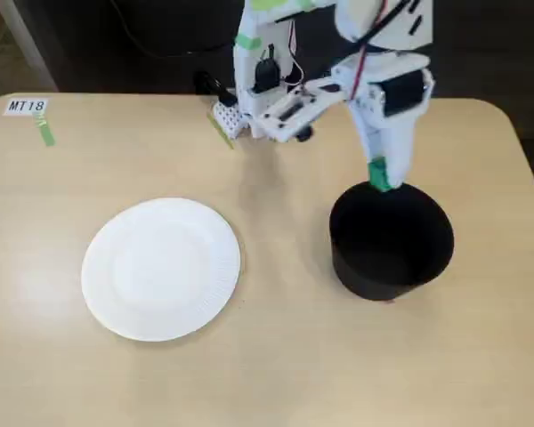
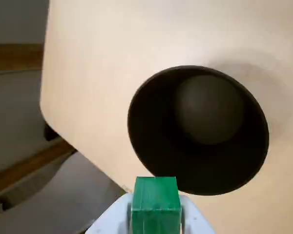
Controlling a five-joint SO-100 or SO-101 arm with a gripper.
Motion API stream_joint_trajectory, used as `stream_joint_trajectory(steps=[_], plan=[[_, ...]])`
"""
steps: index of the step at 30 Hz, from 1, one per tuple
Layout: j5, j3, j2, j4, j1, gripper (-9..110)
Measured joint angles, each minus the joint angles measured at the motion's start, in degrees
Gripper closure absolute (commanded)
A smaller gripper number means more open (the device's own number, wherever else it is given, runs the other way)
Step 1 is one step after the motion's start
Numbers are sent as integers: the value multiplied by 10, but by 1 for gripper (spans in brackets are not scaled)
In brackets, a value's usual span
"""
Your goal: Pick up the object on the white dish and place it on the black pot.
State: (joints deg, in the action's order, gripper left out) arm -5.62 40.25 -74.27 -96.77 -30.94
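Tool (image 2: 155, 207): closed on green block (image 2: 155, 201), at the black pot's (image 1: 390, 242) 12 o'clock rim.
Block: looks light, rigid; flat sides suit pinching.
White dish (image 1: 161, 268): empty.

Fixed view high, facing the arm across the table (image 1: 276, 374), wrist view close, looking down, both showing black pot (image 1: 390, 240).
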Motion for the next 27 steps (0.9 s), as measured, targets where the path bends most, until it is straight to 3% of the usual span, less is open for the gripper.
stream_joint_trajectory(steps=[27], plan=[[20, -72, 367, 28, -18, 101]])
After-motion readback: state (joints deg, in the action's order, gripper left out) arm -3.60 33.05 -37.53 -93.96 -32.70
